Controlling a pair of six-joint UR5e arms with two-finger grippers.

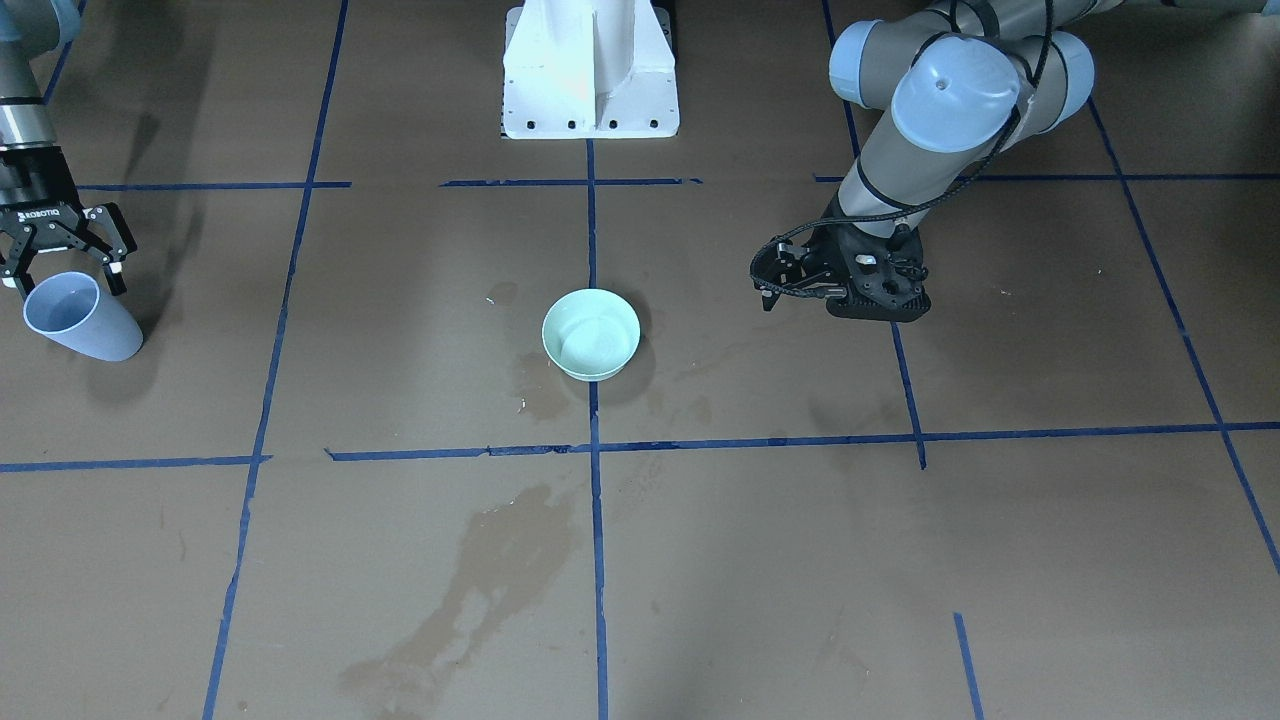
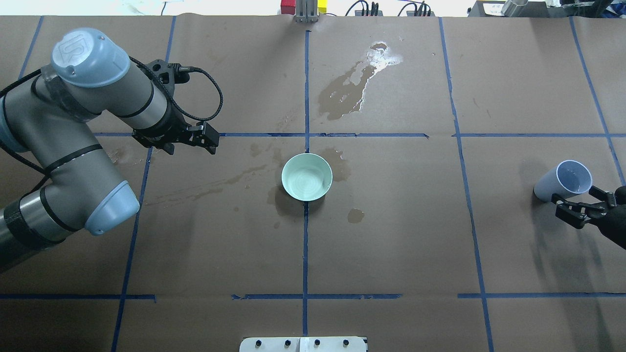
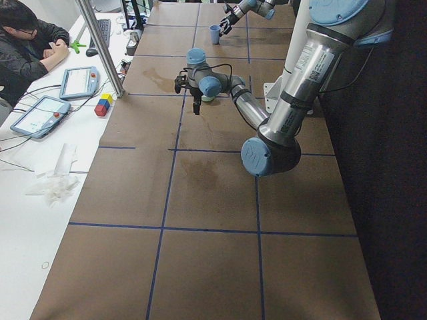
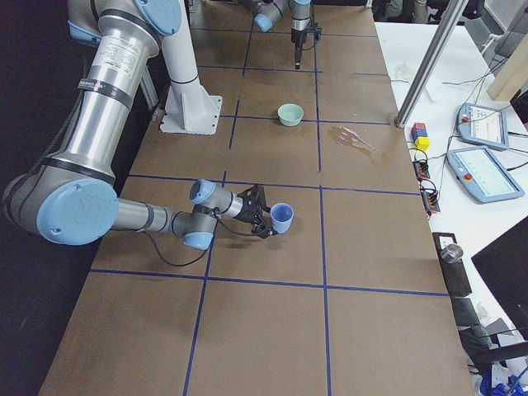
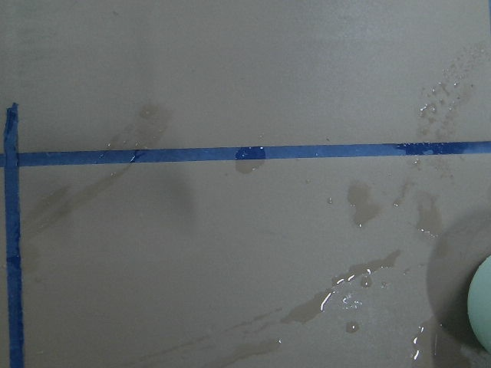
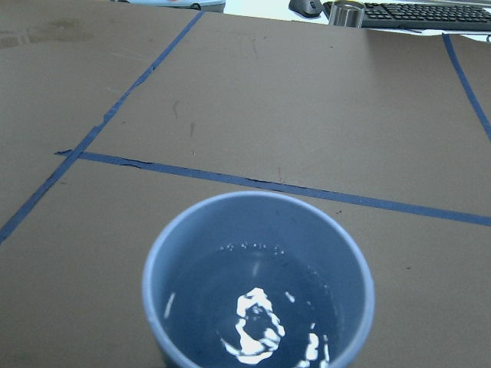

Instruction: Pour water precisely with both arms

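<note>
**NON-TASK ITEMS ON AND BESIDE THE TABLE**

Brown paper table covering, divided into squares by blue tape lines. A pale green round bowl stands upright astride one tape line near the middle. Darker brown blotchy stains lie around it and farther off. A pale blue plastic cup is near the table's end, upright. A white flanged pedestal stands at the table edge. On the adjoining white bench are two grey handheld tablets, a red, yellow and blue block stack, and apparently a black keyboard. A seated person in a dark jacket is alongside.
</note>
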